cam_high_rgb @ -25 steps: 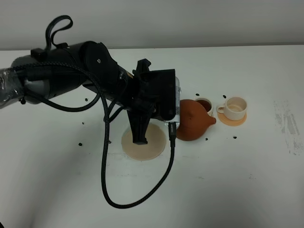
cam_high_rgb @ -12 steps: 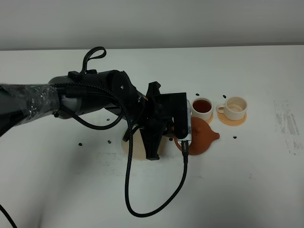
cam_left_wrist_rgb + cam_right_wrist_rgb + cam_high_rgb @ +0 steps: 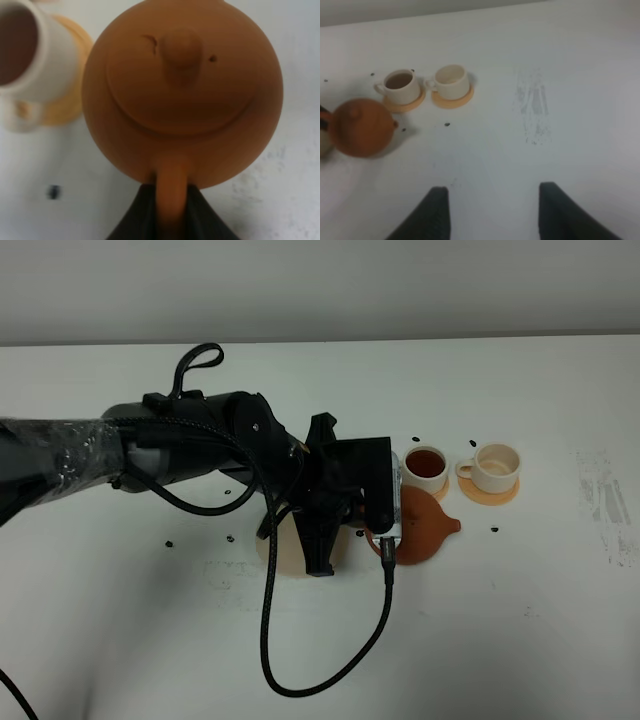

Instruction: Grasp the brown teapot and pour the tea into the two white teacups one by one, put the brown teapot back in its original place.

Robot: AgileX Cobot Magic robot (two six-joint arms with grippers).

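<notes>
Done tipping over the full teacup [image 3: 427, 467], unlike a second ago. Now holding the brown teapot [image 3: 425, 527] back level at 6 o'clock of that cup, spout toward 3 o'clock. Still gripping its loop handle with the left fingers [image 3: 134, 222], clenched on either side in the wrist view. Can't say whether resting on the desk [image 3: 520, 620] or hanging just above it.

Dark tea in that cup, so probably pour one sorted. Nothing showing in the empty teacup [image 3: 496, 466] at 3 o'clock of the full one, just pale inside, sitting on its orange coaster [image 3: 490, 496].

Judging by that, roughly halfway. Next up, presumably: lifting again, shifting toward 3 o'clock and tipping over the pale one without clipping the full cup just beside it. After that, back onto the beige coaster [image 3: 283, 558] at 9 o'clock of the teapot, half hidden under the arm.

Right fingers [image 3: 434, 215] spread apart, grasping nothing, parked well away from everything.
</notes>
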